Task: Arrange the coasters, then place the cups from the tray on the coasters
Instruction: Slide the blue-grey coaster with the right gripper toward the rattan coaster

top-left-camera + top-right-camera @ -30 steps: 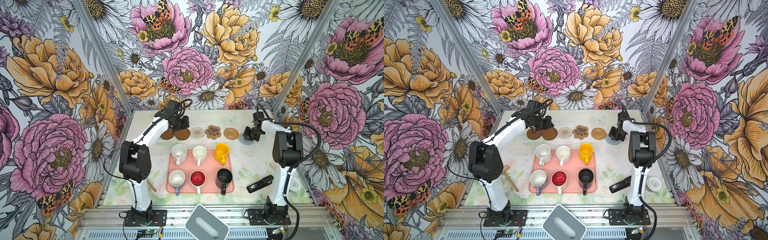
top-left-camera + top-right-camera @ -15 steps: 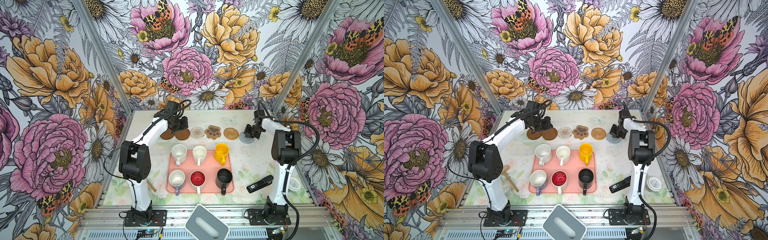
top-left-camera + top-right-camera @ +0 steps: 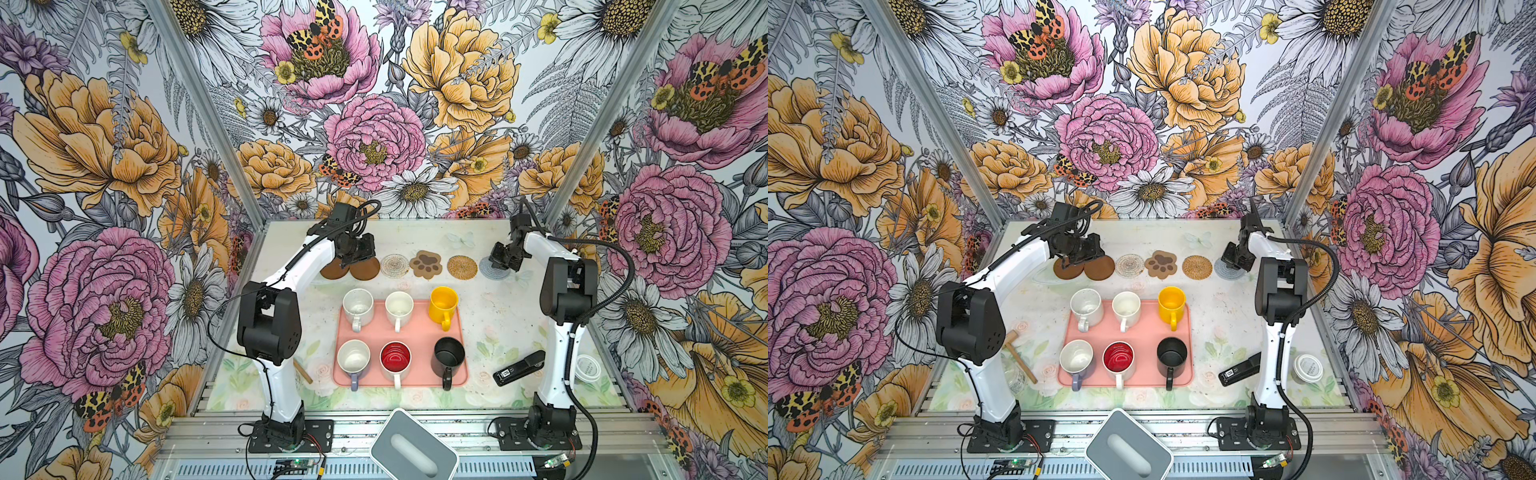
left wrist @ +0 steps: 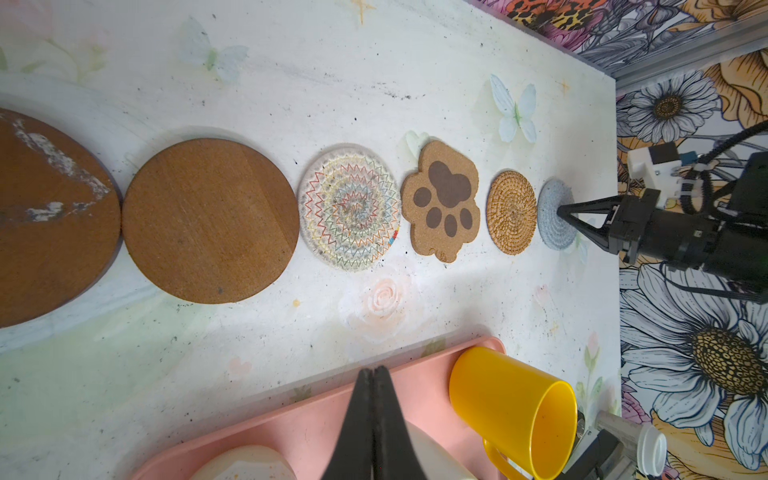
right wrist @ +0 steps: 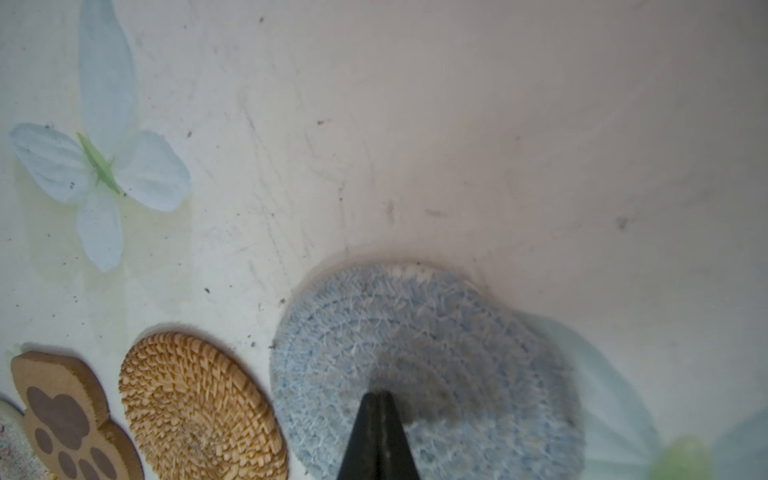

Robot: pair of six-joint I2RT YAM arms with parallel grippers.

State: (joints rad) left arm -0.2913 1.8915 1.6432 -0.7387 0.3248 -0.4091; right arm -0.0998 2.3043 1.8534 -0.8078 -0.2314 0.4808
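Note:
Six coasters lie in a row at the back: two brown discs (image 3: 334, 271) (image 3: 366, 268), a whitish woven round (image 3: 395, 266), a paw shape (image 3: 426, 264), a rattan round (image 3: 462, 267) and a grey-blue round (image 3: 490, 271). The pink tray (image 3: 419, 330) holds six cups: two white (image 3: 357, 303) (image 3: 399, 306), yellow (image 3: 444, 302), lavender (image 3: 353, 359), red-inside (image 3: 395, 358), black (image 3: 448, 356). My left gripper (image 4: 372, 370) is shut and empty, hovering over the brown discs. My right gripper (image 5: 377, 394) is shut, its tips pressing on the grey-blue coaster (image 5: 428, 332).
A black stapler (image 3: 519, 368) and a white-lidded container (image 3: 587, 368) lie by the right arm's base. Near the left arm rests a wooden mallet (image 3: 1019, 357). A grey rounded box (image 3: 413, 446) stands at the front edge. Walls close in the table at the back and sides.
The right gripper, tips on the grey-blue coaster, has shifted slightly toward the back wall, and the coaster with it. The left arm has stayed put.

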